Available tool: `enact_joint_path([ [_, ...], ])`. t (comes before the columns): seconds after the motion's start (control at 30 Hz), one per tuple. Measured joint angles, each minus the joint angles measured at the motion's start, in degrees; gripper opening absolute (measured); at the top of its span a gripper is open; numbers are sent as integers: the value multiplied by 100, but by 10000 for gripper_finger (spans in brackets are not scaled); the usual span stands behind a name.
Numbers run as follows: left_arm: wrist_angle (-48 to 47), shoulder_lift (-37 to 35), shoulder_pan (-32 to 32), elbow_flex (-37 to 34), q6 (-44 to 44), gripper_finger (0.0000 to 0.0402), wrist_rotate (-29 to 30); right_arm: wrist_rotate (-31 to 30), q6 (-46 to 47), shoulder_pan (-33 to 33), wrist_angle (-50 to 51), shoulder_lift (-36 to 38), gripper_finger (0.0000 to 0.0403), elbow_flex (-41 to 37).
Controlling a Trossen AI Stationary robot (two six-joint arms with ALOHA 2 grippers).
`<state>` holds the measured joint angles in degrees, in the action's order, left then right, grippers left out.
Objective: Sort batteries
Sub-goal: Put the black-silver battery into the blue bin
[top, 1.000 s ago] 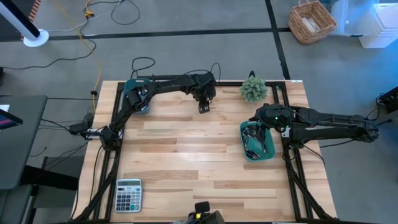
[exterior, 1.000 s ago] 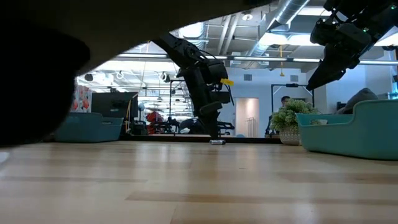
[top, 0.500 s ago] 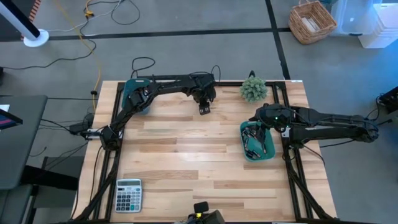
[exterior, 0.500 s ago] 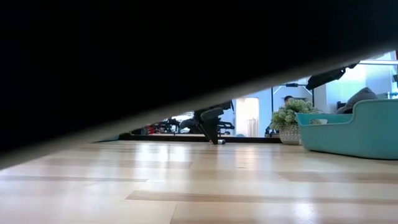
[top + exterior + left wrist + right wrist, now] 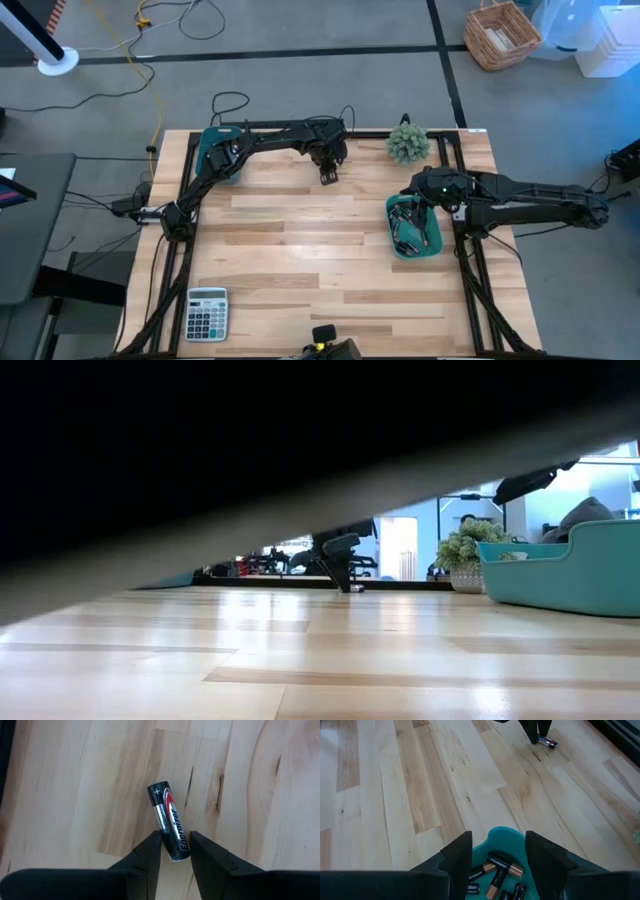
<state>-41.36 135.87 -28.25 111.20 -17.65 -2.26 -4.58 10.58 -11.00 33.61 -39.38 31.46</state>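
Left gripper down on table, fingers straddling one battery (grip not certain); right gripper half open above teal bin.

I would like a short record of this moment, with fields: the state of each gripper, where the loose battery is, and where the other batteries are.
left gripper: low over the table's far middle, fingers either side of the loose battery's end
loose battery: black and silver, flat on the wooden table
right gripper: open, above the teal bin
teal bin: on the table's right side, with other batteries inside
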Motion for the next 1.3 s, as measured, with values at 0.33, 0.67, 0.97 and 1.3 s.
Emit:
enact_joint_path([
  [0.33, -2, 2, 0, 0, -90, 91, 15, 2, -1, 0, 0, 0, 196, -2],
  [0.67, -37, 33, 40, 239, 36, 76, 80, 0, -1, 0, 0, 0, 196, -2],
  [0.97, -56, 33, 42, 238, 147, 74, 78, 0, -1, 0, -2, 0, 196, -4],
  [1.3, 55, 24, 42, 240, 485, 95, 63, 0, -3, 0, -2, 0, 196, -4],
])
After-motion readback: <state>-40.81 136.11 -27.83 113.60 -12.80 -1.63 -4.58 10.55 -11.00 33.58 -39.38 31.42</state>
